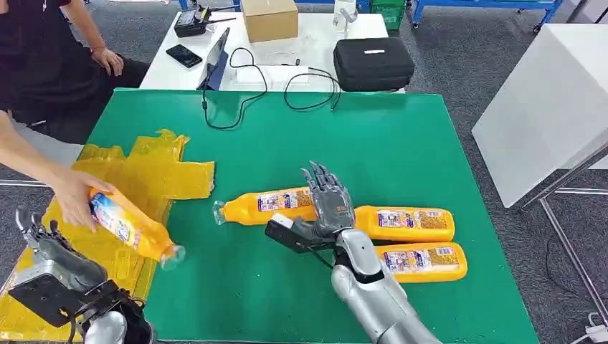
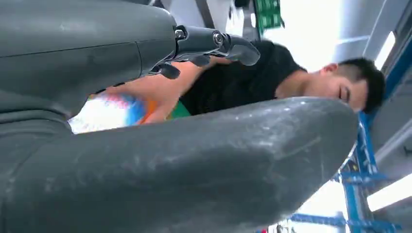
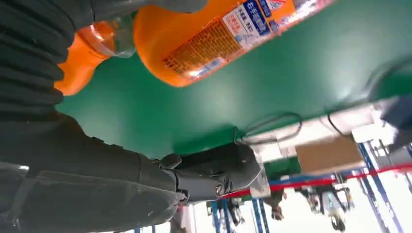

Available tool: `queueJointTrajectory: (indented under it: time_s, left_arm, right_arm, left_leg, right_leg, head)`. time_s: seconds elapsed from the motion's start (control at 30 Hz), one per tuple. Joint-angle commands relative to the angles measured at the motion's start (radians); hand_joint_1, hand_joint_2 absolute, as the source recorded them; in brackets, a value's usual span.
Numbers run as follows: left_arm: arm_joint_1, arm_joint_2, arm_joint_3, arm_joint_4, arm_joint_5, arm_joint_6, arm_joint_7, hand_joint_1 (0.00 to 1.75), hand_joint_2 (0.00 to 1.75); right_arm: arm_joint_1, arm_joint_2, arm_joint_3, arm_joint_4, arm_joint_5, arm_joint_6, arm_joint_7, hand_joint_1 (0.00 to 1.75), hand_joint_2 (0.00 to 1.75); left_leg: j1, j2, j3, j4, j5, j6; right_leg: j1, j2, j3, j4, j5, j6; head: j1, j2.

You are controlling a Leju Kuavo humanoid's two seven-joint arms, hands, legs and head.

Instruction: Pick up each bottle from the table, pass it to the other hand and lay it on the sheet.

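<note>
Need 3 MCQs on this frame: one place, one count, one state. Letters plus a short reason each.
1. Where is the bottle that the person's hand holds?
A. over the yellow sheet
B. on the white table
C. on the floor

2. How many orange bottles lie on the green table?
A. one
B. three
C. five

3. How is the right hand?
A. gripping a bottle
B. clenched on a cable
C. fingers spread, holding nothing

Key:
1 A, it sits tilted at the sheet's edge.
2 B, one lies left of the right hand, two to its right.
3 C, the head view shows fingers apart above the bottles.
</note>
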Motion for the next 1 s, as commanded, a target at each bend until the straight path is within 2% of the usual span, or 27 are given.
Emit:
queueJointTrajectory:
  time_s: [0.03,0.5,0.7,1.0]
  left_arm:
    - [-0.08,0.0,-0.056,0.064,-0.007,-0.022,0.011,0.0,0.0]
    - [-0.089,0.0,-0.056,0.074,-0.003,-0.033,0.011,0.0,0.0]
    - [-0.106,0.0,-0.057,0.091,0.008,-0.049,0.008,0.0,0.0]
    - [-0.116,0.0,-0.06,0.098,0.031,-0.07,0.011,0.0,0.0]
  right_arm:
    - [-0.216,0.093,-0.03,0.427,0.021,0.064,0.015,0.0,1.75]
    - [-0.246,0.104,-0.025,0.479,0.031,0.076,0.029,0.0,1.75]
    - [-0.273,0.117,-0.022,0.54,0.023,0.157,0.02,0.0,1.75]
    - [-0.311,0.107,-0.001,0.607,0.054,0.312,0.123,0.0,1.75]
  left_leg:
    - [0.0,0.002,0.003,0.0,-0.001,-0.002]
    - [0.0,0.0,0.001,0.0,0.0,-0.001]
    - [0.0,-0.001,0.002,0.0,0.0,-0.002]
    - [0.0,-0.001,0.002,0.0,0.0,-0.001]
  right_leg:
    - [0.0,0.0,0.003,0.0,-0.001,0.0]
    - [0.0,-0.001,0.001,0.0,-0.001,0.0]
    - [0.0,-0.002,0.003,0.0,-0.001,0.0]
    - [0.0,-0.002,0.002,0.0,-0.001,0.0]
  head:
    - [0.0,0.0]
    - [0.0,0.0]
    - [0.0,0.0]
    - [-0.001,0.0]
